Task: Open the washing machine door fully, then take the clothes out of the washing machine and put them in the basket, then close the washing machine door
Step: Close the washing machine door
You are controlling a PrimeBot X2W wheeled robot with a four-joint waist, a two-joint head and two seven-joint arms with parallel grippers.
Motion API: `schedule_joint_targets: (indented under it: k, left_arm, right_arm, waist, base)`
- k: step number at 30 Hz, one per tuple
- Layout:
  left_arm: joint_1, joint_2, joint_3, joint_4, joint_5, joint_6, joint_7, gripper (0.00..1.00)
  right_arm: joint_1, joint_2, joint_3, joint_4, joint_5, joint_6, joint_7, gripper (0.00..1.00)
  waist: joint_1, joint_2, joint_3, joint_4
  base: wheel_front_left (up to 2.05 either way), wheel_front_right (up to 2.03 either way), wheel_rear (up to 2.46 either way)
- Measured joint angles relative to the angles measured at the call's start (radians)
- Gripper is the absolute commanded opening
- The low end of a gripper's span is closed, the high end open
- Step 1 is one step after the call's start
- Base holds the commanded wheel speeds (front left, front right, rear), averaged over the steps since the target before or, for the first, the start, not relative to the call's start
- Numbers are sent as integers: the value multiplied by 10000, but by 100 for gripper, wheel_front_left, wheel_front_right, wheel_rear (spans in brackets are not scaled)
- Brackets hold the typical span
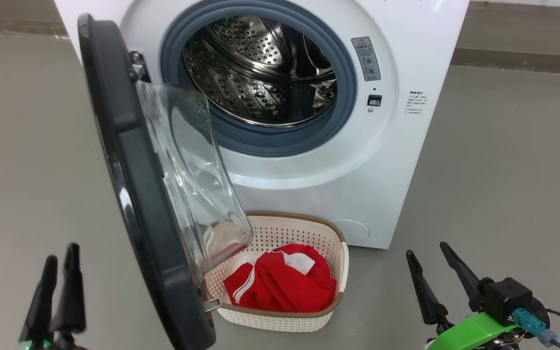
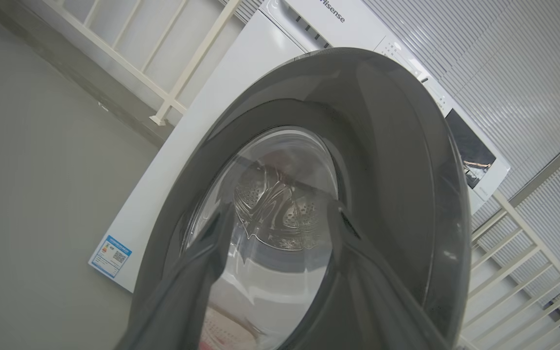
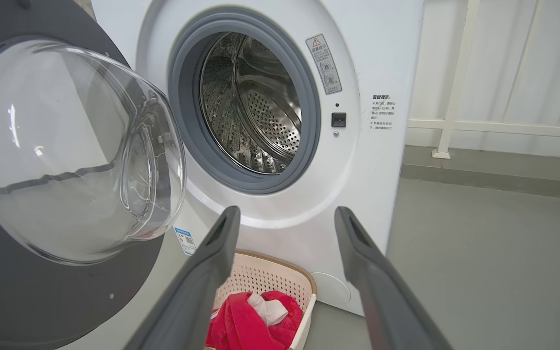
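The left gripper (image 1: pixel 61 253) and right gripper (image 1: pixel 426 249) both stand wide open, empty (dark fingers well apart), the bright red fabric clothes (image 1: pixel 280 284) lying in the cream perforated plastic basket (image 1: pixel 285 228) ahead between them.

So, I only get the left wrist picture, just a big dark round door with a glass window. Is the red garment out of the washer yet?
Observer: Yes. The bright red garment with white trim lies in the small cream perforated plastic basket on the floor before the big white front-loading washer.
Operator: Anything left inside?
Observer: The perforated steel drum shows no fabric in the head view.
Operator: And the other arm?
Observer: The right pincer hangs open to the basket's right, holding nothing.
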Motion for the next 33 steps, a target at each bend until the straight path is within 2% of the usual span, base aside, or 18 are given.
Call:
schedule_joint_targets:
  k: [5, 9, 12, 20, 33]
  left_arm:
    - [397, 777, -821, 1007, 3089, -79, -1916, 100]
    - [457, 913, -1034, 1720, 4763, 232, -2433, 100]
    - [456, 878, -989, 1916, 5223, 330, -2500, 100]
    - [457, 213, -337, 1891, 6426, 263, -2500, 100]
    - [460, -207, 288, 2121, 6982, -67, -2500, 100]
  right_arm:
    - [1, 12, 59, 4, 8, 2, 0, 100]
    - [2, 17, 59, 4, 8, 0, 0, 100]
    - [3, 17, 58, -2, 8, 0, 0, 100]
    - [4, 23, 46, -46, 6, 2, 0, 100]
    - [4, 25, 36, -38, -8, 0, 0, 100]
  waist:
    - [0, 0, -50, -52]
    - [0, 0, -77, -94]
    - [0, 0, -78, -110]
    - [0, 0, 13, -147]
    - [0, 0, -28, -185]
  base:
    - [0, 0, 0]
    - [0, 0, 0]
    - [0, 0, 0]
    - [0, 0, 0]
    - [0, 0, 0]
